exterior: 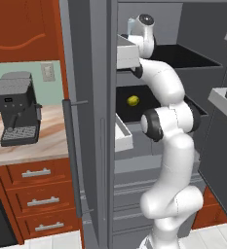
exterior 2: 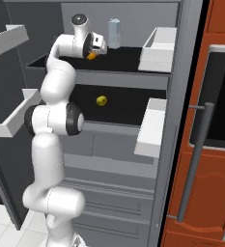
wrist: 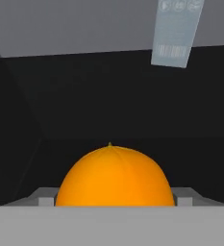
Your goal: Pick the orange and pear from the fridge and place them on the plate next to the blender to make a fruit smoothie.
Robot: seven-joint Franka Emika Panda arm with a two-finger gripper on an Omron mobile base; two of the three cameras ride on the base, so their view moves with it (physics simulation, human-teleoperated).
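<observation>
Up high, tool clasping orange, fridge shelf

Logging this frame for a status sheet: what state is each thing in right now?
fridge: doors open
orange: on the upper shelf, at the gripper
pear: lying on the lower shelf, untouched
carton: upright at the upper shelf's back
gripper: fingers hidden, grip unclear

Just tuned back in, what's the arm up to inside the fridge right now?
The gripper is up at the fridge's top shelf with the orange right between its fingers; whether it is clamped yet is hard to tell. The pear lies on the shelf below, untouched. A pale carton stands further back on the top shelf.
</observation>
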